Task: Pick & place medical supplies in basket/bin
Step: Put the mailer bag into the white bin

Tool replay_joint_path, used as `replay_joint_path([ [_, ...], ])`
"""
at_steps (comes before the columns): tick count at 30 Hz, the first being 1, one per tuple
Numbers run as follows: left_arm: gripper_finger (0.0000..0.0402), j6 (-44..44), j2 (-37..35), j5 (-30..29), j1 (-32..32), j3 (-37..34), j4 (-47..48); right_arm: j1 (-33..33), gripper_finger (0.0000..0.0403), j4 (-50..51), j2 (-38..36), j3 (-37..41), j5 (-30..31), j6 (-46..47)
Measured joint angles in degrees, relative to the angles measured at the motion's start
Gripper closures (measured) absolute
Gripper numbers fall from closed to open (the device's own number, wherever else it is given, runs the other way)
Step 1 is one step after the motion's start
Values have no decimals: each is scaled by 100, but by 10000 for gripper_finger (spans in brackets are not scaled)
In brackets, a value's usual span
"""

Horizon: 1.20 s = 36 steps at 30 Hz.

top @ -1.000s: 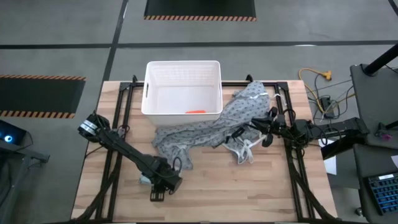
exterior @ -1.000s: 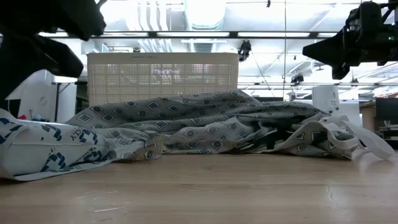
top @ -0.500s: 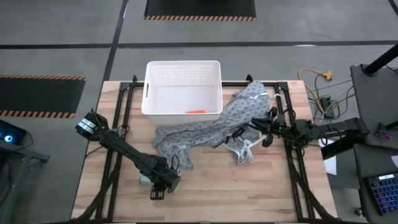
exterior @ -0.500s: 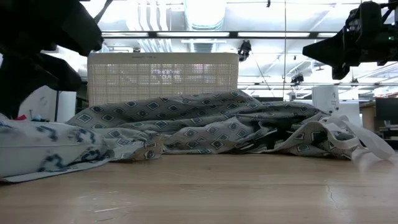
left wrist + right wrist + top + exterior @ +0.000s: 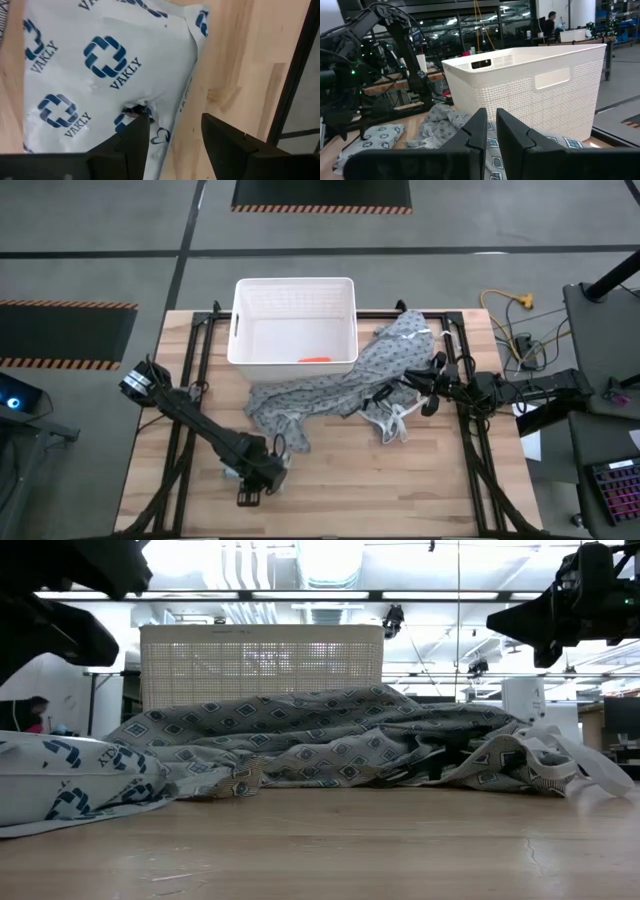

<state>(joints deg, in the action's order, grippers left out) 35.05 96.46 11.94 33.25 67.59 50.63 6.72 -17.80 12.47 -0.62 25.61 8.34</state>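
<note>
A soft white packet (image 5: 105, 65) printed with blue crosses lies flat on the wood near the table's near-left corner, also seen in the low view (image 5: 70, 790). My left gripper (image 5: 175, 120) is open above it, fingers pointing down at the packet's edge. An orange item (image 5: 314, 359) lies inside the white slotted bin (image 5: 295, 325) at the table's far side. My right gripper (image 5: 492, 125) is shut and hangs clear above the grey patterned gown (image 5: 340, 385) on the table's right half. The other supplies are hidden. My left gripper comes from above, pointing down. One fingertip (image 5: 142, 120) hovers above the packet's top face near its edge (image 5: 131, 107), where the skin dents and puckers. The other finger (image 5: 220, 132) stands over bare wood beside the packet. The packet lies on the table.
The gown sprawls from the bin's near wall across the table's middle, with white ties (image 5: 392, 423) trailing toward the right. Bare wood (image 5: 400, 490) stretches along the near edge. Black frame rails (image 5: 185, 430) run along both sides of the table.
My left gripper has shifted slightly toward the table's near edge over the packet. The packet was jostled and has settled again on the wood. My right arm has kept still.
</note>
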Motion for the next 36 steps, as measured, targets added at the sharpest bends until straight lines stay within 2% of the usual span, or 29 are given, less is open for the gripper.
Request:
replay_joint_path([
  [7, 241, 4, 1, -221, 22, -178, -160, 1, 369, 0, 0, 0, 0, 14],
  [24, 245, 63, -24, -305, 96, -1046, -1375, 0, 369, 4, 0, 0, -2, 2],
  [28, 284, 63, -19, -346, 94, -1205, -1557, 0, 369, 3, 0, 0, -2, 2],
  [33, 377, 65, -16, -287, 94, -1272, -1601, 0, 369, 2, 0, 0, -2, 2],
  [36, 395, 67, -15, -175, 85, -1287, -1672, 1, 369, 2, 0, 0, -2, 0],
])
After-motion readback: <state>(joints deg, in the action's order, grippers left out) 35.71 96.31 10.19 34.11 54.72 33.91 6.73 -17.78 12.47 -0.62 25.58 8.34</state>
